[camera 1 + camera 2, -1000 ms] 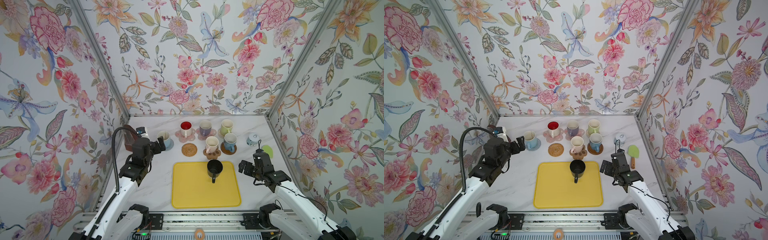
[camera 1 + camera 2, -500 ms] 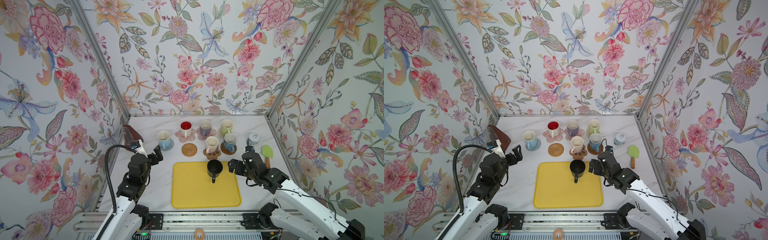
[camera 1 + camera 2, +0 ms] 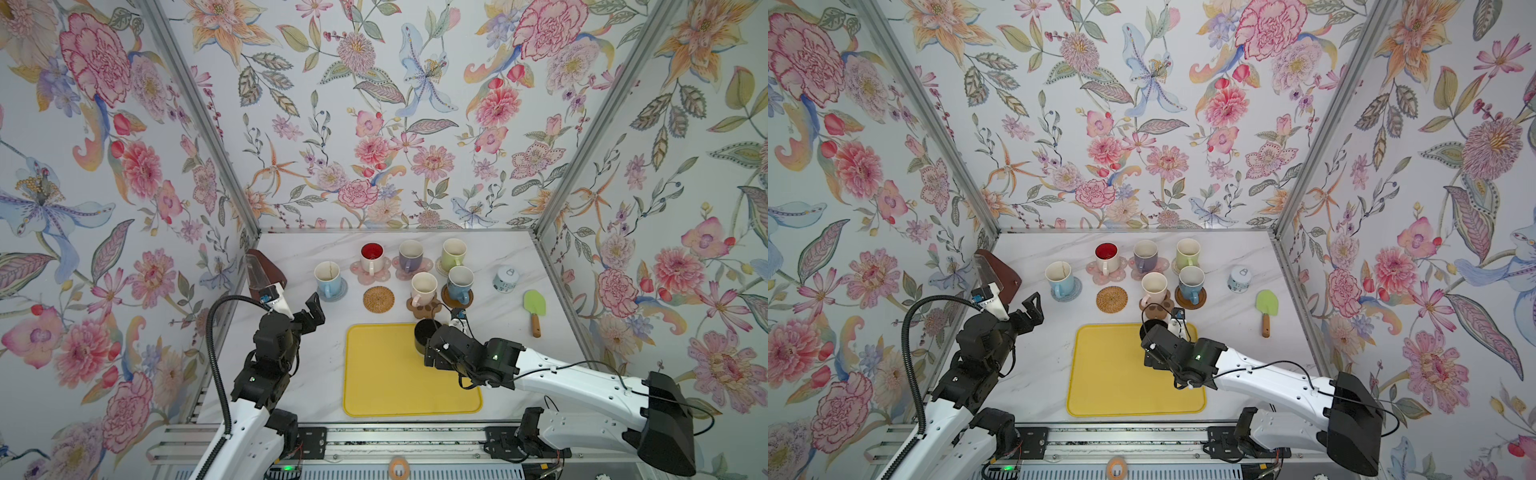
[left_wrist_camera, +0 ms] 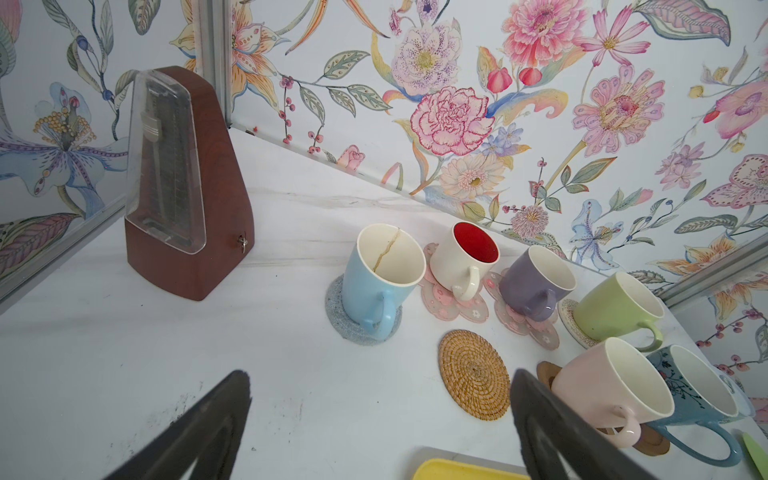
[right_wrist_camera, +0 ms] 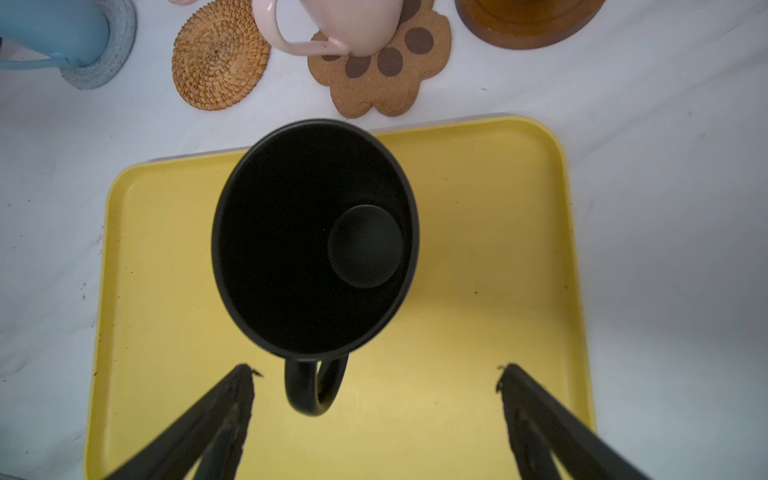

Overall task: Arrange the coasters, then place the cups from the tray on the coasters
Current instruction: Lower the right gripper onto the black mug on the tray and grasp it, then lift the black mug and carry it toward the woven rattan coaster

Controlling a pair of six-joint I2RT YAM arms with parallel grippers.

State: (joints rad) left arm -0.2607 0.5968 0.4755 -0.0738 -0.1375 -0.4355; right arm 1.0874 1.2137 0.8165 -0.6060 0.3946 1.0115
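Observation:
A black cup (image 3: 423, 332) (image 5: 316, 245) stands upright near the back edge of the yellow tray (image 3: 386, 382) (image 5: 478, 249). My right gripper (image 3: 430, 353) (image 5: 375, 372) hangs open over it, its handle (image 5: 316, 386) between the fingers and untouched. A tan rattan coaster (image 3: 378, 299) (image 4: 473, 374) lies bare behind the tray. Six other cups stand on coasters: light blue (image 3: 328, 277), white with red inside (image 3: 371, 255), lilac (image 3: 410, 254), light green (image 3: 453, 252), pink (image 3: 424, 289), blue (image 3: 460, 282). My left gripper (image 3: 313, 312) (image 4: 380, 380) is open and empty, left of the tray.
A brown metronome (image 3: 266, 274) (image 4: 183, 187) stands by the left wall, close to my left arm. A small white-blue lidded jar (image 3: 506, 277) and a green spatula (image 3: 534, 305) lie at the right. The walls close in on three sides.
My right gripper has swung left from the table's right side to above the black cup. My left arm has drawn back from the light blue cup toward the front left.

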